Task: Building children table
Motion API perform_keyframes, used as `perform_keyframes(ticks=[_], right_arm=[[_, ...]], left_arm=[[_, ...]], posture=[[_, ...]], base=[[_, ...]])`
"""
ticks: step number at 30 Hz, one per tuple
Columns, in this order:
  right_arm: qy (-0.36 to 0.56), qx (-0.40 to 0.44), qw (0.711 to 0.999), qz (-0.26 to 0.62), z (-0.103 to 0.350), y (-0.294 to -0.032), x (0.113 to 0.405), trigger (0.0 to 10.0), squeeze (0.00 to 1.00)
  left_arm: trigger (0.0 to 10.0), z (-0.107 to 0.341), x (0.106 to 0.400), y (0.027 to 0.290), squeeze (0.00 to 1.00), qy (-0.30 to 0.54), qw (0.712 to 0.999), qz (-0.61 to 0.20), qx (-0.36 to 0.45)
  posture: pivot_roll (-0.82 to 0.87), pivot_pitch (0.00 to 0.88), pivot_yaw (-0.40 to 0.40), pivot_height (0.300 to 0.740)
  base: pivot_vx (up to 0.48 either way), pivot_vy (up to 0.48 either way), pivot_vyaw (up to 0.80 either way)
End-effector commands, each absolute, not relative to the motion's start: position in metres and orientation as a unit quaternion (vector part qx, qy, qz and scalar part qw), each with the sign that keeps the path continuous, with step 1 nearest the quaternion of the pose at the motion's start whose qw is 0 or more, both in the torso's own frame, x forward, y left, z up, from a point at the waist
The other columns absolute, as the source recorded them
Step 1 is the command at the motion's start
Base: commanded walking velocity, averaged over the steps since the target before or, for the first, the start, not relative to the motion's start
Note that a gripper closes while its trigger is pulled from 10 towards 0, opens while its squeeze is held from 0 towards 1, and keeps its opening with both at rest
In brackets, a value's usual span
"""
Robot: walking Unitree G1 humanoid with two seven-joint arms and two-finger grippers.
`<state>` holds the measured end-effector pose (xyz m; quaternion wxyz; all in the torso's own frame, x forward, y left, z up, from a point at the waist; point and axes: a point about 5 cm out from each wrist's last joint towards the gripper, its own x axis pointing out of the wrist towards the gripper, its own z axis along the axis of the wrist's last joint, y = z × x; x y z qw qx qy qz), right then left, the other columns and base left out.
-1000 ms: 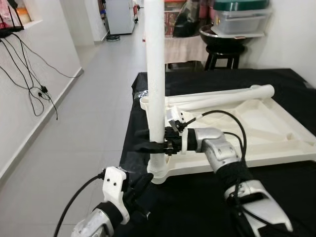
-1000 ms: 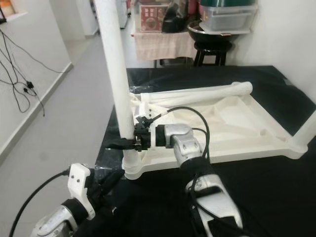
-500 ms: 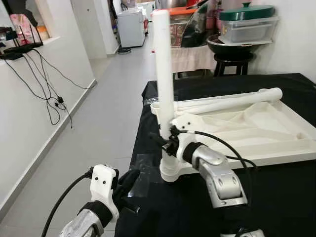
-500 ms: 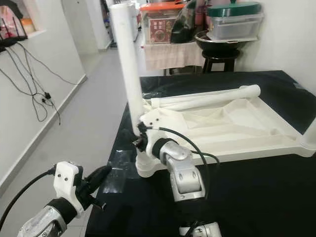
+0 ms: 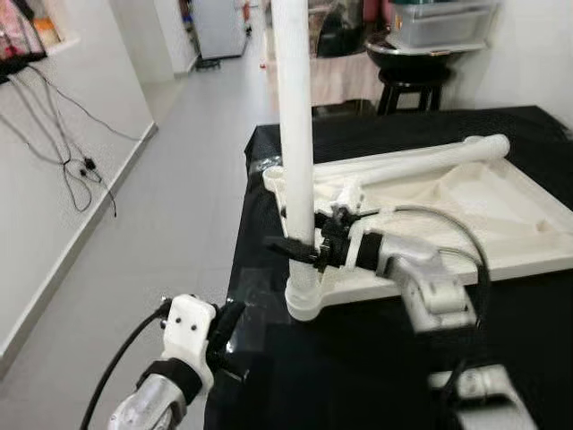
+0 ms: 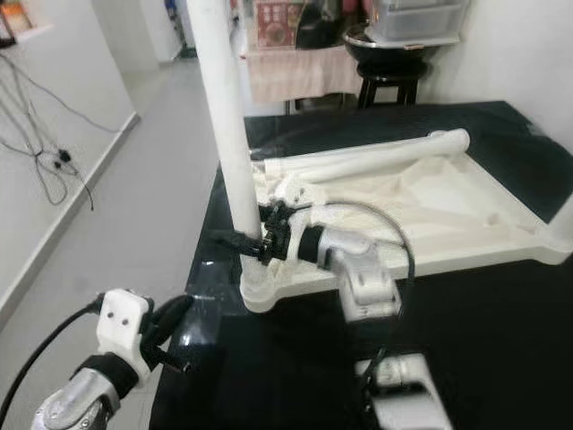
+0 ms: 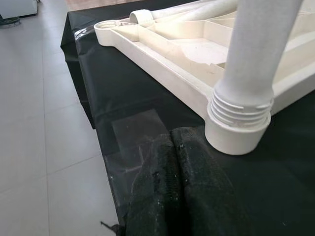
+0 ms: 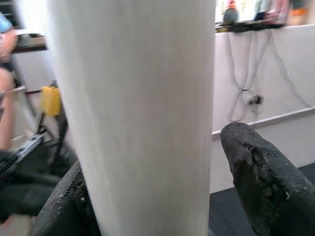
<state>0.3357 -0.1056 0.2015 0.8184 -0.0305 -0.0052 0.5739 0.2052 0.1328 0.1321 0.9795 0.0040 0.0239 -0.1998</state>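
Fitting 1 leg: the right gripper (image 5: 293, 250) is open around the upright table leg (image 5: 295, 152) in the upturned tabletop's (image 5: 501, 224) corner socket, left gripper (image 7: 183, 196) pinched empty nearby; next, probably twisting it tight.

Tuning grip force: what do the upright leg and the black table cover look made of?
Upright leg: probably moulded plastic, matte white, with threaded ridges at its base. Table cover: likely thin plastic sheet, glossy black, wrinkled, taped at the edge.

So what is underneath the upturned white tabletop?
The upturned tabletop lies on a black plastic sheet that spreads past its rim on all sides. What the sheet rests on is covered, but its shape shows a flat table.
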Motion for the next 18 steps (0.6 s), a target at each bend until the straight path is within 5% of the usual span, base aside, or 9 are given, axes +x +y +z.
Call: perform_keyframes(ticks=[1,5,6,9,10,18], right_arm=[[0.015,-0.029,0.794,0.607,0.191,-0.102,0.336,10.0,0.00],[0.036,-0.037,0.769,0.637,0.188,-0.098,0.343,10.0,0.00],[0.045,-0.040,0.765,0.641,0.188,-0.096,0.348,2.3,0.00],[0.048,-0.040,0.763,0.644,0.189,-0.094,0.352,2.3,0.00],[0.053,-0.042,0.765,0.640,0.189,-0.094,0.355,0.0,0.00],[0.053,-0.044,0.757,0.649,0.185,-0.112,0.354,0.0,0.00]], left_arm=[[10.0,0.130,0.206,0.131,0.00,0.028,0.978,-0.209,0.015],[10.0,0.129,0.210,0.125,0.00,0.025,0.974,-0.226,0.009],[10.0,0.129,0.209,0.124,0.00,0.024,0.973,-0.229,0.002],[10.0,0.129,0.209,0.123,0.00,0.024,0.973,-0.230,-0.003],[10.0,0.129,0.208,0.123,0.00,0.024,0.973,-0.230,-0.004],[10.0,0.128,0.204,0.120,0.00,0.027,0.972,-0.233,-0.008]], posture=[[0.01,0.040,0.060,0.740],[0.03,0.036,0.046,0.740],[0.03,0.036,0.048,0.740],[0.04,0.036,0.049,0.740],[0.04,0.035,0.050,0.740],[0.02,0.041,0.054,0.740]], base=[[0.000,0.000,0.00],[0.000,0.000,0.00],[0.000,0.000,0.00],[0.000,0.000,0.00],[0.000,0.000,0.00],[0.000,0.000,0.00]])
